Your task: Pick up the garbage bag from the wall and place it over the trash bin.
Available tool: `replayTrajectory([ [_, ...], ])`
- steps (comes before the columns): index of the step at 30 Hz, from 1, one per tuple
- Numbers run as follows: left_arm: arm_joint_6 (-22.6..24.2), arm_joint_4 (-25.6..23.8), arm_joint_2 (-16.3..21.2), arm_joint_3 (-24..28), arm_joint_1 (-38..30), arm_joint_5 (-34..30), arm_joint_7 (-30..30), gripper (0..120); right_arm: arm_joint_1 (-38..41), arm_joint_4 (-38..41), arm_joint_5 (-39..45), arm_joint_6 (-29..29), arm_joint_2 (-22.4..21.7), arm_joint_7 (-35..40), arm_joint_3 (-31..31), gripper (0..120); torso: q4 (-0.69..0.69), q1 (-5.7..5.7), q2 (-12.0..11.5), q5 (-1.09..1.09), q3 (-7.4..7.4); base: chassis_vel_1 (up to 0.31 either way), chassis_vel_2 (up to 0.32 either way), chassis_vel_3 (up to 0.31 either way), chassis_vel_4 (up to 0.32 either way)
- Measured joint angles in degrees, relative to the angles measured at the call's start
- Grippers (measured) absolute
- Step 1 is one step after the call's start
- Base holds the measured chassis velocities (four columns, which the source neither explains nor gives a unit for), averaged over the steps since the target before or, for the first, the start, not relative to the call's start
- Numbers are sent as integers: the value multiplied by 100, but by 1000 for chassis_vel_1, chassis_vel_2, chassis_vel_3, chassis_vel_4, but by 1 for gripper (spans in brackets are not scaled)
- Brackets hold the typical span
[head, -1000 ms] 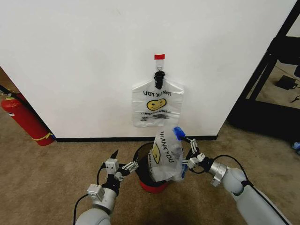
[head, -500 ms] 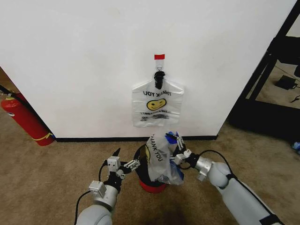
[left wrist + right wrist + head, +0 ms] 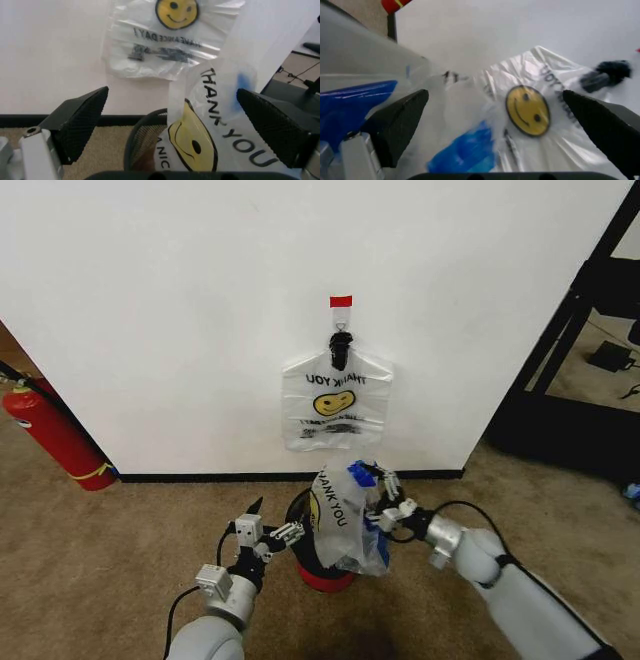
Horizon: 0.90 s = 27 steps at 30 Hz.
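Two bags show from the head: one on the wall hook, and the garbage bag draped at the trash bin, beside the right gripper, grip unclear. Left wrist: left gripper spread wide, bag beyond its fingers.

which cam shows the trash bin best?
Head view: the trash bin shows its black mesh wall, rim and red base, standing between the left end effector and the right end effector, partly behind the garbage bag. Left wrist view gives just part of the rim and mesh. Right wrist view: can't make it out.
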Motion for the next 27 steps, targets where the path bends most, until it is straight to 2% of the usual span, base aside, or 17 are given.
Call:
replayTrajectory([
  [6,46,-81,52,57,-4,4,-28,100,-707,478,329,-126,-411,47,423,100,0,0,0,0,0,0,0,0,0],
  [14,77,-176,127,51,-23,-26,-73,100,-1329,801,864,-337,-448,289,679,100,2,0,0,1,0,0,0,0,0],
  [16,126,-304,214,29,-32,-99,-97,100,-1594,990,1425,-584,-556,420,727,100,1,0,0,1,0,0,0,0,0],
  [19,180,-524,330,-13,-7,-150,-131,100,-1982,1437,2695,-1319,-736,661,754,100,-1,0,0,-1,0,0,0,0,0],
  [21,183,-657,374,-25,101,-150,-134,100,-2202,1829,3799,-2108,-832,882,711,100,2,0,0,2,0,0,0,0,0],
  [22,183,-657,374,-25,101,-150,-134,100,-2202,1829,3799,-2108,-832,882,711,100,2,0,0,2,0,0,0,0,0],
  [24,183,-721,370,13,164,-111,-130,100,-2401,2222,4783,-2804,-890,1171,712,100,1,0,0,-1,0,0,0,0,0],
  [26,183,-729,307,129,192,-42,-128,100,-2590,2643,5945,-4027,-985,1686,838,100,1,0,0,0,0,0,0,0,0],
  [27,182,-729,279,187,192,-20,-128,100,-2618,2722,6258,-4350,-1026,1838,909,100,0,0,0,0,0,0,0,0,0],
])
